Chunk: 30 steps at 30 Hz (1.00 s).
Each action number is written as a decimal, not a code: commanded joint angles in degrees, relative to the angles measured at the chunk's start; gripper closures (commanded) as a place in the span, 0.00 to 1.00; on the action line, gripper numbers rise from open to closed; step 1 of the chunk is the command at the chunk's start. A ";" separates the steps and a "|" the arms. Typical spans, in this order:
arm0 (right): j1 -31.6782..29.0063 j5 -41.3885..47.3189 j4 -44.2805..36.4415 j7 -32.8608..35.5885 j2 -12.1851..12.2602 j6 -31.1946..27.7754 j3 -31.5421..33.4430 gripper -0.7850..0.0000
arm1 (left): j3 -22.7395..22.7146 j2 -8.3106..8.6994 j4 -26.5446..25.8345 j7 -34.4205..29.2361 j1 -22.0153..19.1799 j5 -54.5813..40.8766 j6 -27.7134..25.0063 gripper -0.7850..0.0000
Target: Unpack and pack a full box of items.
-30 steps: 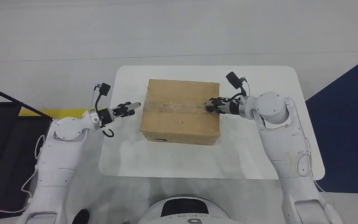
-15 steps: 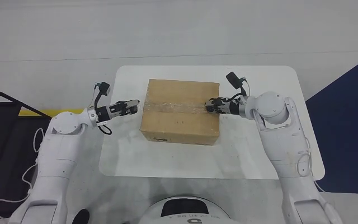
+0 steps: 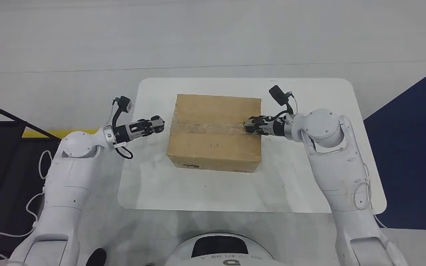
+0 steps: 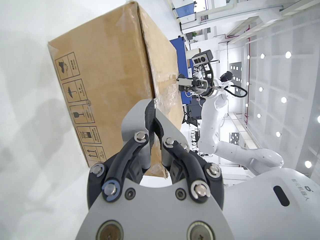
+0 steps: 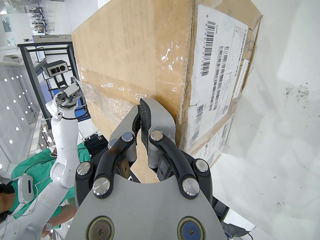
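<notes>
A closed cardboard box (image 3: 216, 132) stands in the middle of the white table, its top seam covered with clear tape (image 3: 206, 125). My left gripper (image 3: 162, 122) is shut just off the box's left side, level with the taped seam; in the left wrist view its tips (image 4: 151, 107) sit right at the box's (image 4: 105, 76) top edge. My right gripper (image 3: 247, 126) is shut over the box's right edge at the tape end. In the right wrist view its tips (image 5: 143, 107) meet the crinkled tape (image 5: 112, 96), beside a shipping label (image 5: 220, 76) on the box's side.
The white table (image 3: 319, 179) has bare room in front of the box and to its right. A black frame (image 3: 13, 133) stands off the table's left side and a blue panel (image 3: 406, 146) off its right.
My left gripper has shifted slightly toward the table's far side while staying beside the box's left edge, and its arm's elbow has swung outward. The right arm and the box have not moved.
</notes>
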 commanded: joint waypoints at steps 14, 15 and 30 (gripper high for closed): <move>0.00 0.00 0.00 0.00 0.00 0.00 0.00 1.00 | -0.43 0.78 -1.10 3.81 0.37 0.77 0.36 1.00; 0.00 0.00 0.00 0.00 0.00 0.00 0.00 1.00 | -0.32 0.80 -1.12 3.91 0.30 0.78 0.45 1.00; 0.00 0.00 0.00 0.00 0.00 0.00 0.00 1.00 | 1.50 1.17 0.99 4.02 -1.03 1.87 1.13 1.00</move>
